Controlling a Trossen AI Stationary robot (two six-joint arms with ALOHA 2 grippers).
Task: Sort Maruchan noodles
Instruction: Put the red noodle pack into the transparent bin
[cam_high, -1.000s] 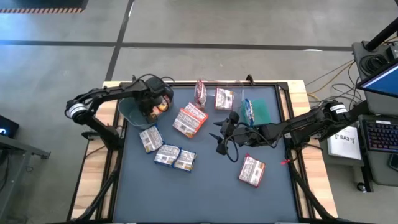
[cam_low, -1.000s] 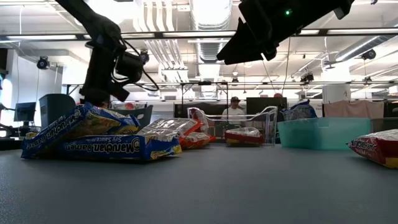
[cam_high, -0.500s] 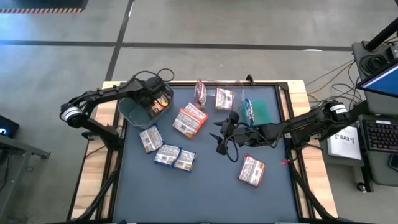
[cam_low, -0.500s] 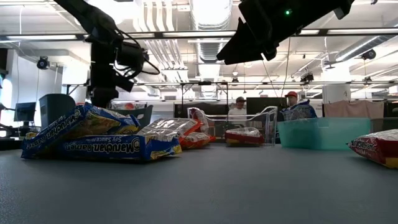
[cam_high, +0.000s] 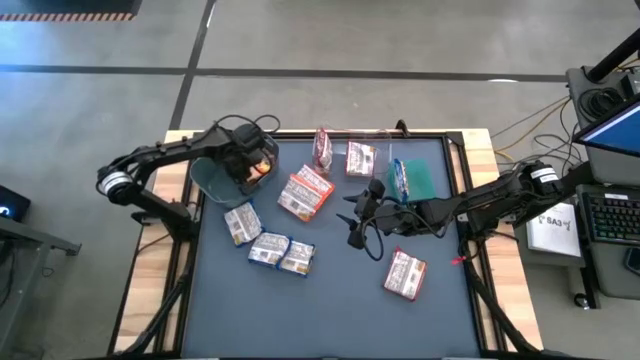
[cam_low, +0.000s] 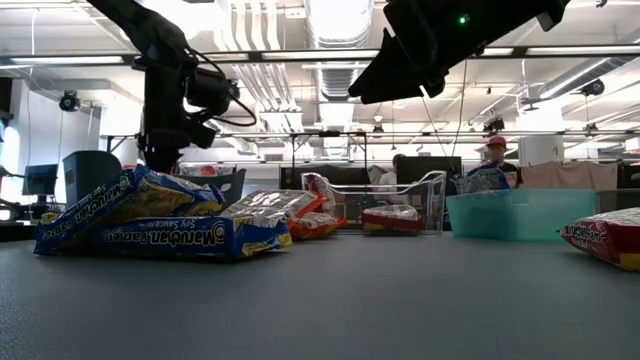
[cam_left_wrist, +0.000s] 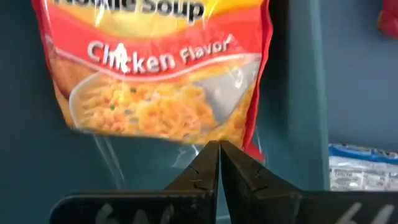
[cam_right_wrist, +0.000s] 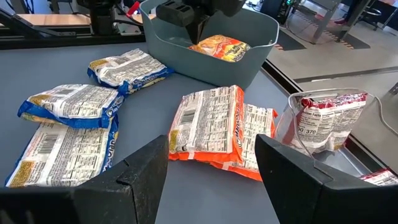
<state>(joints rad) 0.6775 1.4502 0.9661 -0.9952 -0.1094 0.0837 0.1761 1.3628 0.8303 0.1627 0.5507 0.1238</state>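
1. While my left gripper hangs over the grey bin at the far left of the table, its fingers are pressed together with nothing between them; the orange chicken-flavour packet lies just past the tips, inside the bin. I judge that drop as made.

2. My right gripper waits mid-table, fingers apart and empty, facing the two stacked orange packets.

3. Next call, I reckon: lift my left arm clear of the bin wall, then go for another orange packet. That stacked pair is just right of the bin.

4. Left to sort: three blue-and-white packets near-left and a maroon packet near-right. Already binned: maroon ones in the clear bin at the far edge, a blue one in the green bin to its right.

5. Every packet is a flat rectangle in glossy, crinkly film with crimped ends, slippery-looking, so I'd pinch an edge. The grey bin is smooth, rigid plastic with rounded corners; the table mat is dull and dark.
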